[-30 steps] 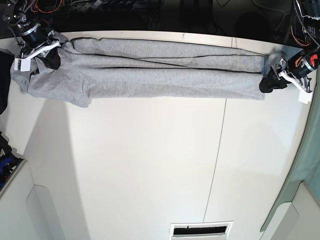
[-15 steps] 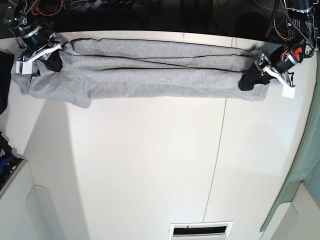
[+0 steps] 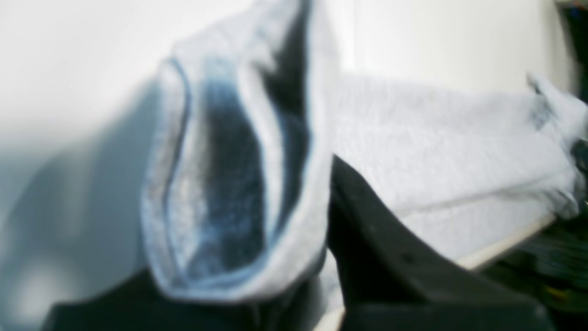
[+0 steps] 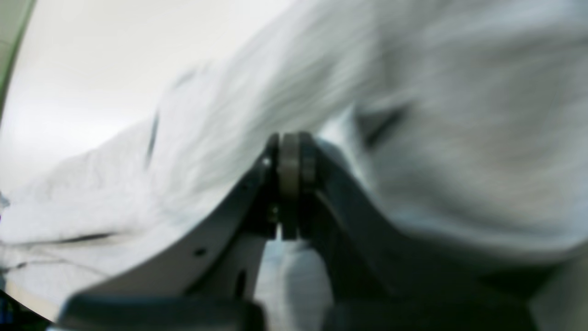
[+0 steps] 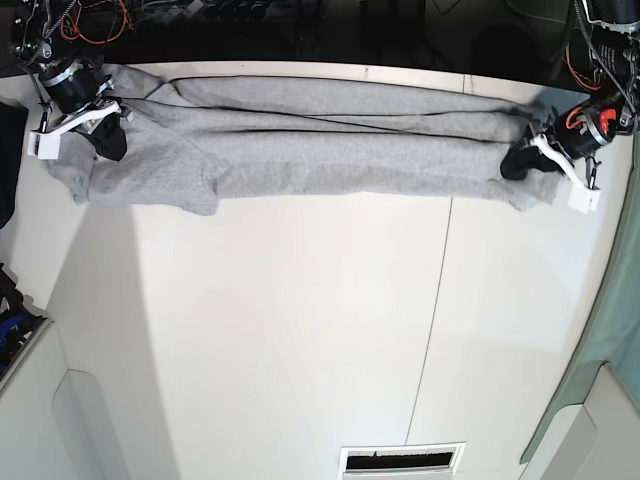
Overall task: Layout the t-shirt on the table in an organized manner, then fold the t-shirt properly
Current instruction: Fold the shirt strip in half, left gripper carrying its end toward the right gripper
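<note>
The light grey t-shirt lies as a long narrow band, folded lengthwise, along the far side of the white table. No print shows. My left gripper is at the band's right end, shut on the bunched hem. In the left wrist view the hem loops up beside a black finger. My right gripper holds the sleeve end at the far left. Its fingers are pressed together with grey t-shirt cloth wrapped around them.
A thin seam runs down the table right of centre. A vent slot sits at the near edge. A pale grey-green panel borders the right side, and a dark cloth lies at the left edge. Dark cables fill the back.
My left gripper moved in over the hem end and closed on it. The whole shirt also shifted a little to the right, and my right gripper followed with the sleeve end.
</note>
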Robot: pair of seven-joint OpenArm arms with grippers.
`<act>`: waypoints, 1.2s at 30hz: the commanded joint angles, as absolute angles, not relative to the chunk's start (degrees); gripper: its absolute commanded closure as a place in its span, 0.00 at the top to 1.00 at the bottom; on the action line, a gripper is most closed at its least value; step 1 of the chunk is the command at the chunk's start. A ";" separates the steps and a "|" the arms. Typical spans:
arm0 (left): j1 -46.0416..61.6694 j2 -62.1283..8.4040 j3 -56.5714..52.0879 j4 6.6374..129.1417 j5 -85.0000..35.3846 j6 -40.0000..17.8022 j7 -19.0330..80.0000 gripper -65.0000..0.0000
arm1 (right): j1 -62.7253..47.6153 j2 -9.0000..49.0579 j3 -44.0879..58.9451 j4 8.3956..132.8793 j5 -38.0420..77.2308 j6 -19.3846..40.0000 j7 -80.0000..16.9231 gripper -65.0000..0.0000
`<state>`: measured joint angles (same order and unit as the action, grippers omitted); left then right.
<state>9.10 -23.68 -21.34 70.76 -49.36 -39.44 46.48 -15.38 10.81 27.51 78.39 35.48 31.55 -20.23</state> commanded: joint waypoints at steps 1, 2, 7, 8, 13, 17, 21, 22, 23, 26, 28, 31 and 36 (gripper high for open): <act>7.38 -24.23 -21.41 72.14 -49.23 -40.00 45.43 0.00 | -14.44 12.27 27.73 79.20 36.58 32.58 -19.31 0.00; 6.31 -24.14 -21.41 72.16 -48.18 -40.00 45.43 0.00 | -13.69 12.49 27.75 79.33 36.69 32.82 -19.33 0.00; 1.21 -25.04 -21.41 72.16 -43.53 -39.62 45.21 0.00 | -9.54 12.86 27.75 79.57 39.68 32.84 -20.47 0.00; 0.30 -25.76 -21.41 72.16 -42.87 -39.62 45.23 0.00 | -8.75 12.82 27.75 79.79 39.68 32.84 -21.08 0.00; -0.49 -29.43 -21.41 77.69 -42.11 -36.62 46.89 0.00 | -5.56 12.51 27.75 80.31 40.12 32.88 -21.71 0.00; 5.13 -27.05 -21.19 91.79 -42.54 -34.72 47.86 0.00 | -5.26 12.93 27.73 80.31 40.10 32.88 -21.78 0.00; 7.79 -20.51 -16.73 101.12 -41.69 -32.29 49.93 0.00 | -5.26 14.57 27.75 80.31 40.12 32.88 -23.18 0.00; 7.79 -18.98 -14.52 101.56 -40.60 -32.27 49.89 0.00 | -5.26 15.09 27.88 80.34 40.14 32.88 -23.20 0.00; 7.75 -17.56 -11.99 101.54 -38.63 -32.29 49.15 0.00 | -5.28 15.62 27.90 80.42 40.45 32.88 -23.22 0.00; 7.77 -14.15 -4.40 100.90 -29.85 -30.83 44.86 0.00 | -6.15 16.86 28.93 81.06 41.52 33.34 -24.38 0.00; 7.38 -12.75 -0.21 100.20 -25.74 -28.97 43.88 0.03 | -6.55 17.19 29.98 81.38 43.57 33.36 -26.79 0.00; 6.50 -11.53 4.49 98.43 -21.71 -28.45 43.48 0.43 | -6.57 17.17 31.29 81.38 46.92 33.21 -33.50 0.15; 6.52 -8.34 6.70 95.96 -19.88 -26.11 42.46 0.58 | -8.49 17.34 31.31 81.36 48.29 33.19 -41.25 0.57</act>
